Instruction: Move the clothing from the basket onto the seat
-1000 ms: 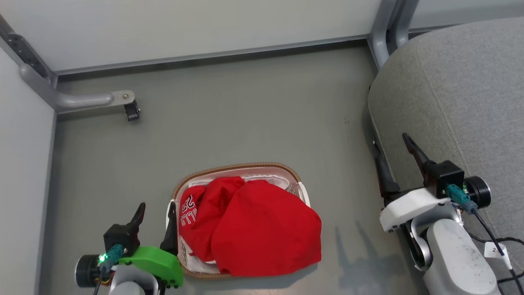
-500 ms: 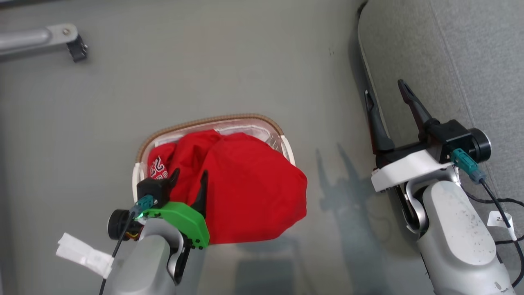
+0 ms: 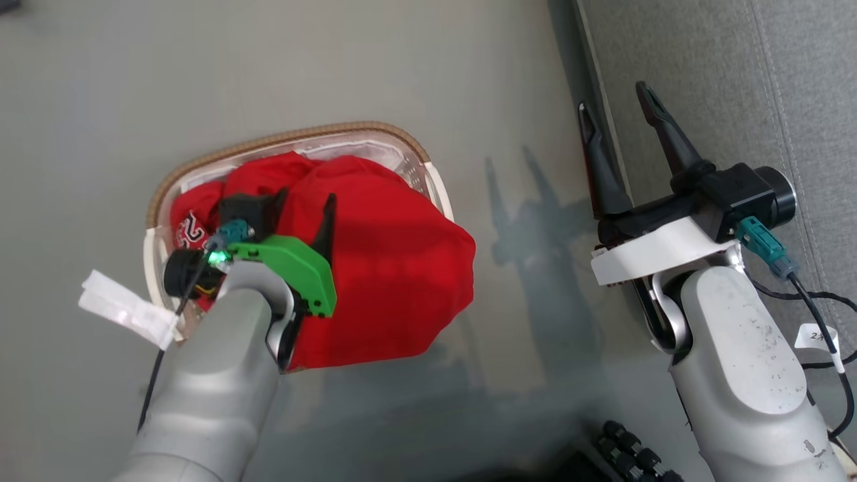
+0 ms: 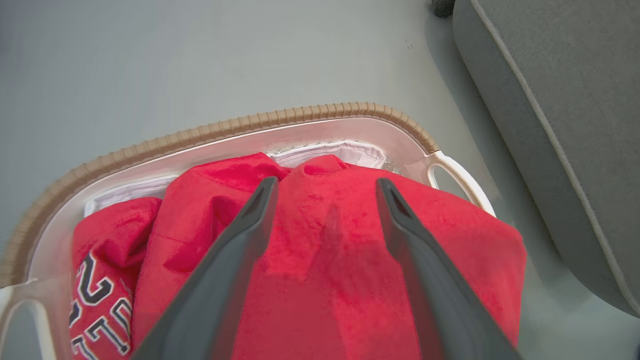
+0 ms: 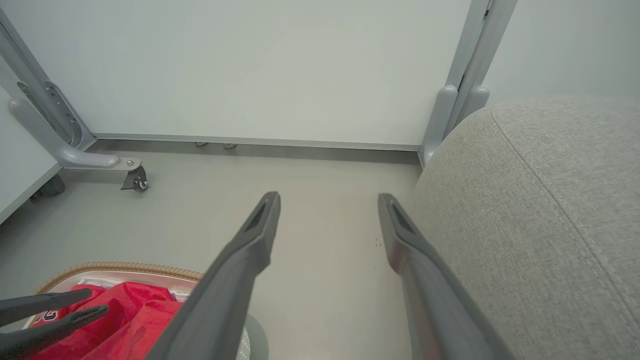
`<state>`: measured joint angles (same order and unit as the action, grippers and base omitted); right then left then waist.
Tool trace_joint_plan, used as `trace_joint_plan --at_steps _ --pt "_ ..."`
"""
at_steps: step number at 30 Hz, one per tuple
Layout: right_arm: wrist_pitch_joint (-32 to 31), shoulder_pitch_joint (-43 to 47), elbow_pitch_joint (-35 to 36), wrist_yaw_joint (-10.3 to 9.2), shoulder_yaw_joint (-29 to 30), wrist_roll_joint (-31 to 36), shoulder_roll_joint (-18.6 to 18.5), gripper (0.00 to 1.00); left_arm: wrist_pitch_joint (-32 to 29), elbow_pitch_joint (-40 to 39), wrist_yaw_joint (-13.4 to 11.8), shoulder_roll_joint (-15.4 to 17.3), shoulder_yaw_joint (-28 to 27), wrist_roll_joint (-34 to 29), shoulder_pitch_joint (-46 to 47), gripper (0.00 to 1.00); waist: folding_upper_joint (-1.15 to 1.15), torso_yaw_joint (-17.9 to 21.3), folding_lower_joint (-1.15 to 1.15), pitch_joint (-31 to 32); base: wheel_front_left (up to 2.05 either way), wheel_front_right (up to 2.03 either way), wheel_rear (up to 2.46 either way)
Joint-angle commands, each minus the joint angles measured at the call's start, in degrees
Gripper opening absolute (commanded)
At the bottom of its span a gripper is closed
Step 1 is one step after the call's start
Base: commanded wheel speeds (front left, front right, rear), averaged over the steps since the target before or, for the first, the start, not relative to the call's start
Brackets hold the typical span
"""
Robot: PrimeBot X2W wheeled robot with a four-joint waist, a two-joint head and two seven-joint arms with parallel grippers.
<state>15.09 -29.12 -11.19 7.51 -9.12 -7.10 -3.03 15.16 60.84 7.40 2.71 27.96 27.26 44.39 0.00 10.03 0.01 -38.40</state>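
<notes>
– Grey floor (image 3: pixel 335 80) lies all around. The basket (image 3: pixel 281 137) stands on it, and the seat (image 3: pixel 703 80) is near, on the robot's right. Where is the clothing (image 3: pixel 402 221)?
– All of it is in the basket. The plain red garment (image 3: pixel 395 268) lies on top and hangs over the rim on the side toward the seat. The jersey (image 3: pixel 191 224) is tucked at the other end.
– And the grippers?
– The left gripper (image 4: pixel 326 182) is spread wide just above the plain garment and holds nothing. Whether its tips touch the fabric, I cannot tell. The right gripper (image 3: pixel 613 97) is wide and empty too, over the floor beside the seat's edge.
– What could go wrong from here?
– I think the fingers may pinch too little fabric, so the garment slips and drops on the floor between basket and seat. They may also catch the white cloth (image 4: pixel 330 150) under it, or drag the light basket along.
– How many things are there?
– Two red garments, one white cloth, one basket with two handles (image 4: pixel 457 172), one seat, two grippers.
</notes>
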Motion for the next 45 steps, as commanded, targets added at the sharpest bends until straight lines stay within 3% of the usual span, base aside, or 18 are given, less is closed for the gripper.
trace_joint_plan --at_steps 1,12,29,30,31,36,45 --pt "0.1 -0.9 0.5 -0.04 -0.1 -0.3 0.0 1.0 0.0 1.0 0.1 0.4 0.0 0.4 2.4 1.0 0.0 2.5 -0.01 -4.0 0.0 0.0 0.0" --pt "0.1 -0.8 1.5 -0.04 -1.2 -1.7 0.0 1.0 -0.3 10.5 0.1 0.4 -0.4 2.1 11.4 1.0 0.0 4.8 -0.01 -9.4 0.0 0.0 0.0" --pt "0.1 -1.0 1.8 -0.05 -2.1 -3.6 0.0 1.0 -7.8 13.0 -0.8 1.8 1.4 2.1 11.7 1.0 0.0 6.2 -0.01 -12.4 0.0 0.0 0.0" --pt "0.1 -1.0 1.7 -0.04 -2.0 -3.6 0.0 1.0 -8.2 13.0 -0.7 1.9 1.6 2.1 11.3 0.46 0.0 6.1 -0.01 -12.4 0.0 0.0 0.0" --pt "0.1 -1.0 1.6 -0.04 -2.0 -3.6 0.0 1.0 -8.3 13.1 -0.6 2.0 1.7 2.1 11.1 0.0 0.0 6.1 -0.01 -12.4 0.0 0.0 0.0" --pt "0.1 -0.9 1.1 -0.04 -1.6 -3.5 0.0 1.0 -8.8 13.1 -0.4 2.0 3.0 2.1 9.7 0.0 0.0 5.7 -0.01 -11.4 0.0 0.0 0.0" --pt "0.1 0.5 0.0 -0.04 -1.0 -3.7 0.0 1.0 -2.5 12.5 0.1 1.0 4.3 3.4 4.8 0.0 0.0 3.8 -0.01 -5.1 0.0 0.0 0.0"
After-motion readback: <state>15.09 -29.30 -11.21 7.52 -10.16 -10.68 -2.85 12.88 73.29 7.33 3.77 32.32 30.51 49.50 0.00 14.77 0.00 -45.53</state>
